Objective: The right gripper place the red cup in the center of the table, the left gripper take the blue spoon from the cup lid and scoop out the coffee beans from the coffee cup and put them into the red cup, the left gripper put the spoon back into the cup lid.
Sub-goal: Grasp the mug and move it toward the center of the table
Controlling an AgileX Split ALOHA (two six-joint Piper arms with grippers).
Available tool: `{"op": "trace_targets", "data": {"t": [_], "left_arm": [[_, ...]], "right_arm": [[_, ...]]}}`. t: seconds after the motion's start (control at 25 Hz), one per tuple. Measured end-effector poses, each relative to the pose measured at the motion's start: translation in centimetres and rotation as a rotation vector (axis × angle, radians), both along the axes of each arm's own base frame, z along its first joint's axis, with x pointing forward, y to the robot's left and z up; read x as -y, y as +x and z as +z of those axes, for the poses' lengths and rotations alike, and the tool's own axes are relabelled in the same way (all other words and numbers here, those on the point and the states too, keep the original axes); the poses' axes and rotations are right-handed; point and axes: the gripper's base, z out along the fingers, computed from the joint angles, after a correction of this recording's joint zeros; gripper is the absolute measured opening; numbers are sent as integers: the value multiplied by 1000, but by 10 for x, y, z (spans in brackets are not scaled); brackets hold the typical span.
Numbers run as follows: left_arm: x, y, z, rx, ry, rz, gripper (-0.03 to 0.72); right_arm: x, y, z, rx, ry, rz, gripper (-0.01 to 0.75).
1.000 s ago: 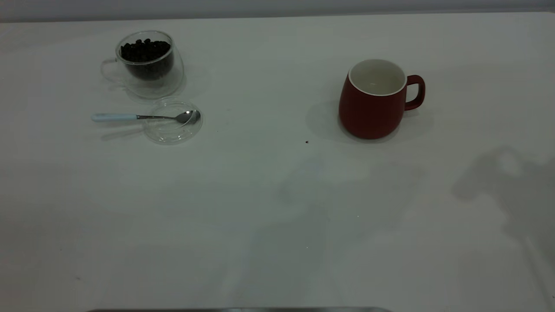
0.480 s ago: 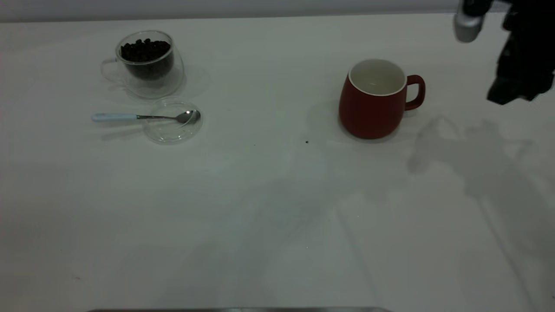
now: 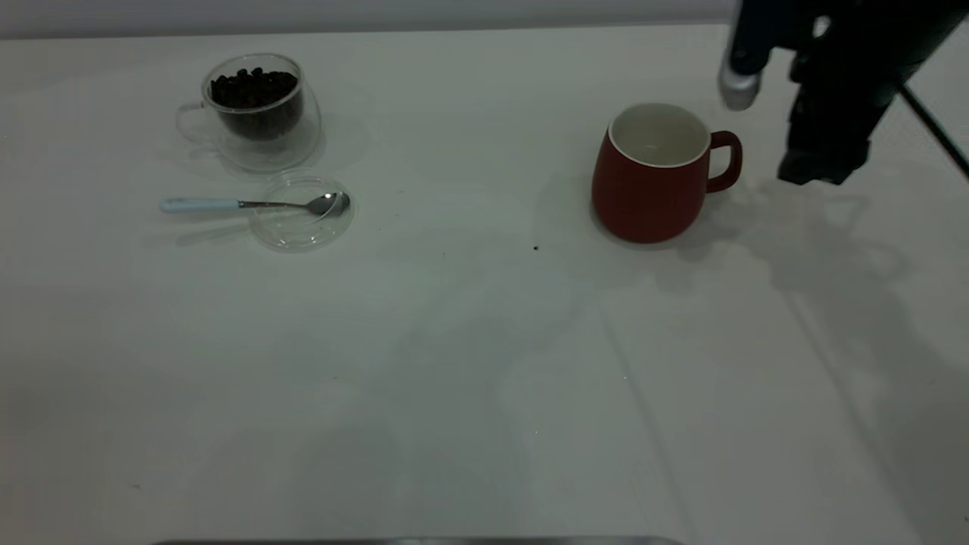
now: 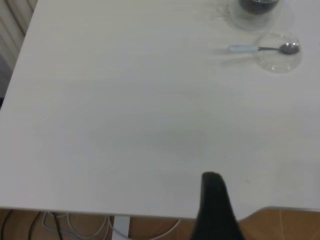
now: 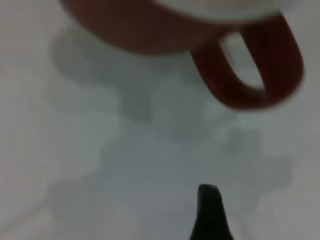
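Exterior view: the red cup [image 3: 652, 182] stands upright on the white counter [image 3: 454, 363], right of centre, its white interior showing no contents and its loop handle turned toward the right arm. The right end effector [image 3: 814, 172] hangs just beside that handle, near it but apart from it, low over the counter; its fingers are spread. Its shadow falls on the counter beside the cup.

At the far left, the coffee cup [image 3: 256, 113] stands upright, holding the coffee beans [image 3: 253, 87] as a dark heap up to near its rim. Just in front of it lies the cup lid [image 3: 301, 212], flat on the counter. The blue spoon [image 3: 250, 204] rests with its metal bowl in the lid and its pale handle reaching out over the lid's rim, away from the red cup. 1 tiny dark speck [image 3: 536, 247] lies on the counter between lid and red cup.

Left wrist view: the left end effector [image 4: 216, 210] hovers high over the counter's near edge, well apart from spoon and lid; only 1 finger shows, so its state cannot be told.

Right wrist view: the red handle shows at the upper right, with bare counter between it and 1 black finger [image 5: 210, 212].
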Motion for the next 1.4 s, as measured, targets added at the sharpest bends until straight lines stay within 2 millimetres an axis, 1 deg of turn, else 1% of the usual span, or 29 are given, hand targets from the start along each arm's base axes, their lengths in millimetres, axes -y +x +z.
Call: {"op": "trace_targets", "data": {"t": [0.12, 0.32, 0.64, 0.92, 1.12, 1.24, 1.4], "left_arm": [[0, 0, 0, 0, 0, 0, 586], [0, 0, 0, 0, 0, 0, 586], [0, 0, 0, 0, -1, 1, 586], [0, 0, 0, 0, -2, 2, 586], [0, 0, 0, 0, -2, 2, 586], [0, 0, 0, 0, -2, 2, 586], [0, 0, 0, 0, -2, 2, 586]], "right_arm": [[-13, 2, -5, 4, -13, 59, 573], [-38, 2, -2, 33, -28, 159, 573], [-84, -15, -1, 37, -10, 254, 573], [-127, -37, -1, 10, 67, 239, 573], [-150, -50, 0, -6, 124, 203, 573], [-159, -47, 6, -2, 185, 129, 573], [-169, -34, 21, 17, 292, 2, 573]]}}
